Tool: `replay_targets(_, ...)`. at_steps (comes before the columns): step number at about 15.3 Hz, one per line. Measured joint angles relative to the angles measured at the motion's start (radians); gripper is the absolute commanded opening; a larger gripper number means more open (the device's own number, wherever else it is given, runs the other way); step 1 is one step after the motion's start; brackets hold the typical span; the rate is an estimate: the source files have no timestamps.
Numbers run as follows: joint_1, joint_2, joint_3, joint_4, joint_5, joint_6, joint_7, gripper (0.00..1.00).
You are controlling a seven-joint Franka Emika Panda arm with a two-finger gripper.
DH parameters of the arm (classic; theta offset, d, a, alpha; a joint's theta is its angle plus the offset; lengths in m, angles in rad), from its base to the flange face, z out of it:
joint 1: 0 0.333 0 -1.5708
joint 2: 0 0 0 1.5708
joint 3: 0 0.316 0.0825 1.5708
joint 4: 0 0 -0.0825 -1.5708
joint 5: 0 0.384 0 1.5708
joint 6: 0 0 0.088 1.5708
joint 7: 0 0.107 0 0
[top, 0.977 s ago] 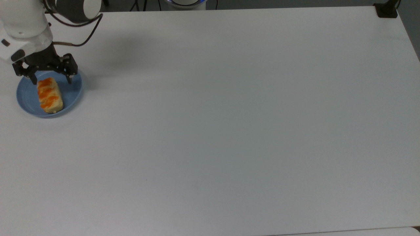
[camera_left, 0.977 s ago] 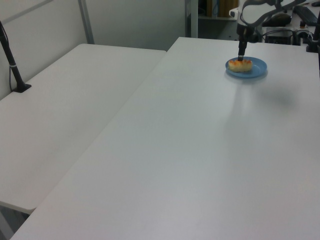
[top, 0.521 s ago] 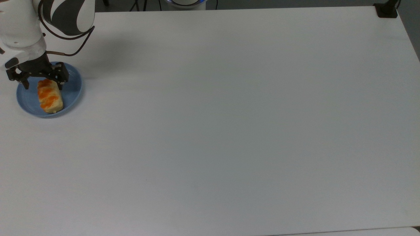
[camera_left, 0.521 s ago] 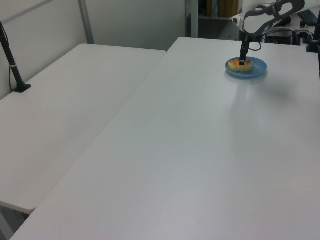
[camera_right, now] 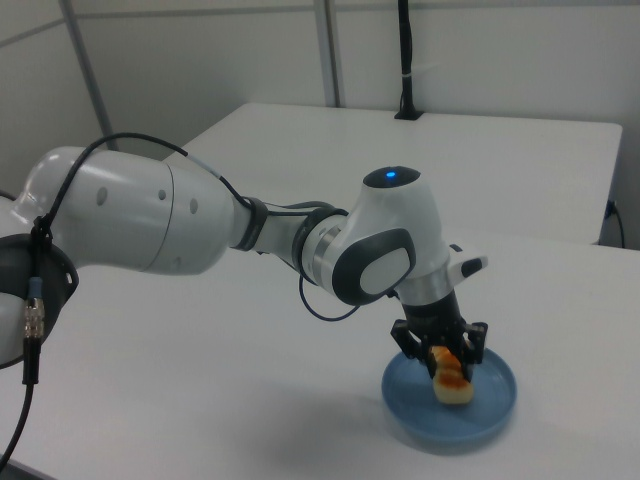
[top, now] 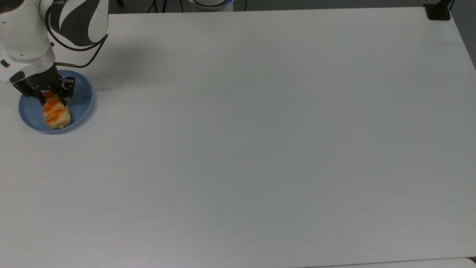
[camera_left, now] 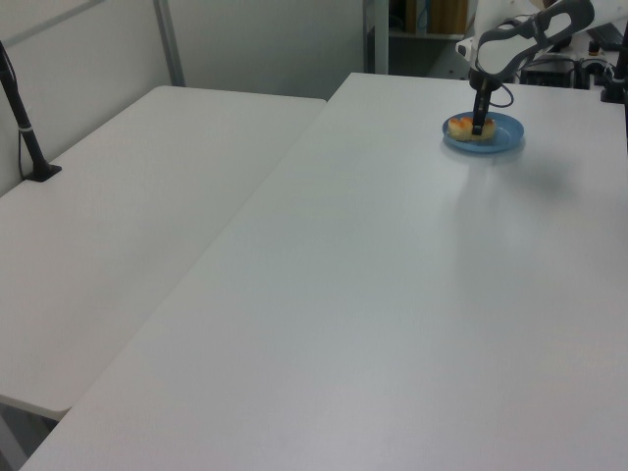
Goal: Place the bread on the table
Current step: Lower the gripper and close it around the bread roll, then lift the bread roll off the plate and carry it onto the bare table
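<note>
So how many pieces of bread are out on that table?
1. The bread lies on the blue plate near the top view's left edge, with the gripper closing around its far end. The plate sits on the table.

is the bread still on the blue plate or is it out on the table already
On the plate. The bread lies inside the blue plate near the table's corner, with the gripper closing around its far end.

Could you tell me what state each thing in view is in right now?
bread: lying on the blue plate, one end between the gripper's fingers, not yet on the table.
gripper: lowered over the plate, closing on the bread's end.
blue plate: resting flat on the table, holding the bread.
table: bare white top, bearing the plate.
</note>
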Motion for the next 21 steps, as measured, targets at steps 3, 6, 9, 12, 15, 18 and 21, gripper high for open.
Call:
replay_targets(3,0.004,-0.049,0.006,0.014,0.000,-0.072,0.000,0.49)
replay_targets(6,0.042,-0.152,0.054,0.032,0.001,-0.260,0.016,0.49)
replay_targets(9,0.161,-0.211,0.091,0.032,0.001,-0.362,0.173,0.49)
replay_targets(12,0.320,-0.206,0.099,0.024,0.001,-0.385,0.390,0.49)
replay_targets(15,0.420,-0.174,0.112,0.012,0.001,-0.385,0.558,0.49)
replay_targets(18,0.483,-0.123,0.115,0.006,0.001,-0.353,0.693,0.49)
replay_targets(21,0.526,-0.063,0.116,0.003,-0.007,-0.294,0.768,0.60)
